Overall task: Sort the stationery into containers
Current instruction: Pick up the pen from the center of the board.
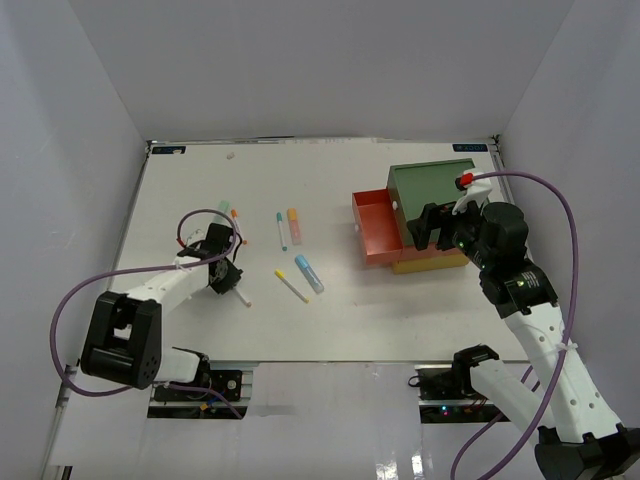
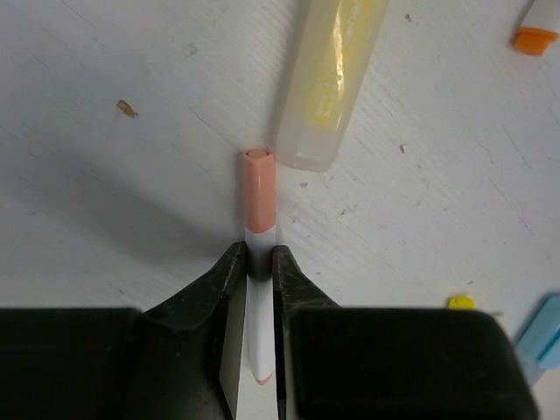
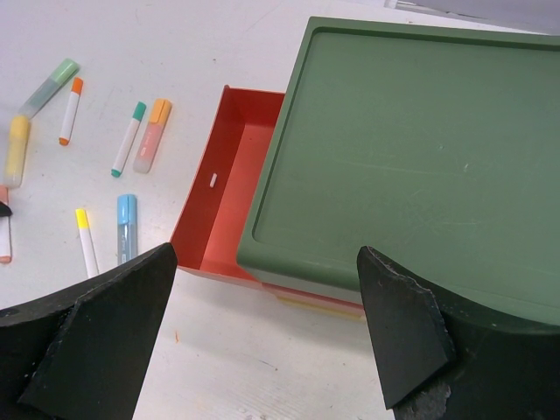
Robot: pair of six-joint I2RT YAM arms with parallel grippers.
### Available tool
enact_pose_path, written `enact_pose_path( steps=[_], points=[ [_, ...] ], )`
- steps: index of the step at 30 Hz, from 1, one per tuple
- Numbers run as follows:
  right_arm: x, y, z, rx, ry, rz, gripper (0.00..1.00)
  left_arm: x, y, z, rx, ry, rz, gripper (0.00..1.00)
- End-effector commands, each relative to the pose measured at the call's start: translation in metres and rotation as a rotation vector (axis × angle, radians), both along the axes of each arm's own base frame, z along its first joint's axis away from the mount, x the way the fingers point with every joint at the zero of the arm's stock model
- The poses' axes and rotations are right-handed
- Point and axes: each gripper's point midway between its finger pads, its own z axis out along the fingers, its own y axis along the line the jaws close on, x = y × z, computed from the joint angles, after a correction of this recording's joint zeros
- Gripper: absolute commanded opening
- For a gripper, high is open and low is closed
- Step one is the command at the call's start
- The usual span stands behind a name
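Stationery (image 1: pixel 309 273) lies mostly loose on the table (image 1: pixel 180 180), left of centre in the top view. The left gripper (image 2: pixel 259 260) is clamped on a white pen with a pink cap (image 2: pixel 258 188), apparently flat on the table just beside a yellow highlighter (image 2: pixel 328 79). Looks like the pickup step. Next it needs lifting and carrying right to the open red drawer (image 3: pixel 208 188). The right gripper (image 3: pixel 267 251) hangs spread wide over the green-topped box (image 3: pixel 411 131), holding nothing.

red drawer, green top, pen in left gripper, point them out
red drawer (image 3: pixel 245 175): right wrist view, bare inner floor
green top (image 3: pixel 411 140): right wrist view, its middle
pink-capped pen (image 2: pixel 259 188): left wrist view, pink cap
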Motion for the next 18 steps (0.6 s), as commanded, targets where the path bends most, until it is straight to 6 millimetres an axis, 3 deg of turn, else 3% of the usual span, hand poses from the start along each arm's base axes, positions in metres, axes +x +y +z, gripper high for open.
enact_pose_path(
  steps=[1, 5, 8, 13, 18],
  points=[
    [0.002, 0.001, 0.009, 0.019, -0.042, -0.004, 0.9, -0.037, -0.025, -0.017, -0.146, 0.115, -0.055, 0.13],
    [0.002, 0.0, 0.009, 0.018, -0.042, -0.007, 0.9, -0.034, -0.052, 0.008, -0.269, 0.041, -0.136, 0.01],
    [0.003, 0.001, 0.009, 0.021, -0.044, -0.005, 0.9, -0.013, -0.087, 0.047, -0.399, -0.105, -0.232, 0.01],
    [0.003, 0.002, 0.008, 0.022, -0.039, -0.002, 0.9, 0.035, -0.155, 0.135, -0.568, -0.399, -0.424, 0.03],
    [0.003, 0.001, 0.008, 0.024, -0.036, -0.004, 0.9, 0.059, -0.234, 0.189, -0.663, -0.531, -0.602, 0.05]
  ],
)
